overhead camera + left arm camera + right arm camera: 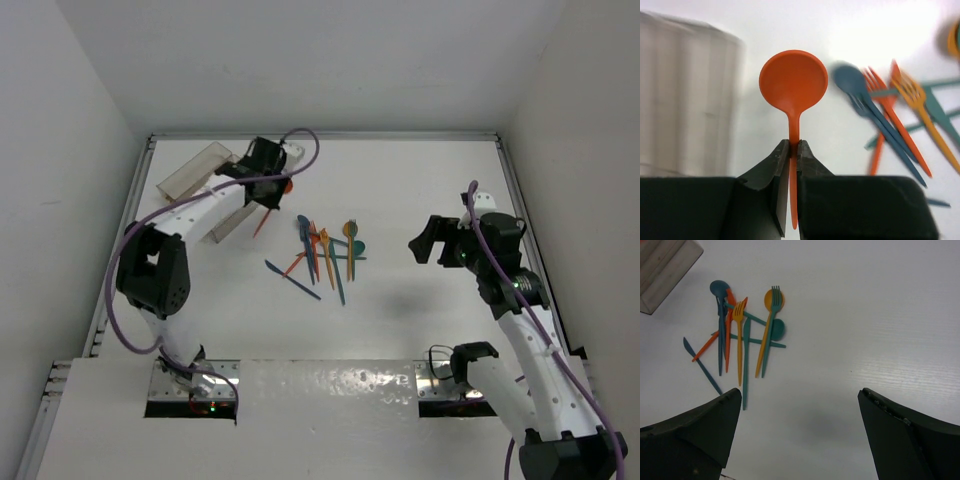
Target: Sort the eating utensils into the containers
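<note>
Your left claw (794,147) clamps the orange spoon (793,80) by its handle, bowl forward, likely for a lengthwise drop into the tray (685,95) just left; your right claw (800,392) gapes empty, pile (739,340) ahead-left.

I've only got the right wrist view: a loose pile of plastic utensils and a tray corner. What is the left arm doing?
Observer: The left gripper is shut on the stem of an orange plastic spoon with a round bowl.
Operator: Where is it relative to the tray?
Observer: In the top view it is beside the clear plastic divided tray, on the side facing the utensil pile.
</note>
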Action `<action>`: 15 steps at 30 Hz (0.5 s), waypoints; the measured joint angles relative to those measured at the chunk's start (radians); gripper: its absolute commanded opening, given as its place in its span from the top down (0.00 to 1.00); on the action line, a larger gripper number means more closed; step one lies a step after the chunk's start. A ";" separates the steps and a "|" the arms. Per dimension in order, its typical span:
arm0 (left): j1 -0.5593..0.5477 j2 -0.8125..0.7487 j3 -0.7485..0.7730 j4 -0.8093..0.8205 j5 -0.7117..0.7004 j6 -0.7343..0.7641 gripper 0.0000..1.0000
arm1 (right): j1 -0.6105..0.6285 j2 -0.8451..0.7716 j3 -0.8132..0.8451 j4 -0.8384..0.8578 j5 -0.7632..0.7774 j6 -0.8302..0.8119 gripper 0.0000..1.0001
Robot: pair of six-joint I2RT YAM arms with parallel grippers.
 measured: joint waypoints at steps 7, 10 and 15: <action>0.209 -0.077 0.129 0.092 -0.117 0.174 1.00 | 0.045 0.023 0.001 0.004 -0.035 0.005 0.01; 0.271 -0.058 0.129 0.127 -0.187 0.270 1.00 | 0.084 0.053 0.009 0.002 -0.045 0.008 0.02; 0.301 0.026 0.139 0.209 -0.209 0.402 1.00 | 0.197 0.146 0.087 -0.024 -0.057 -0.002 0.02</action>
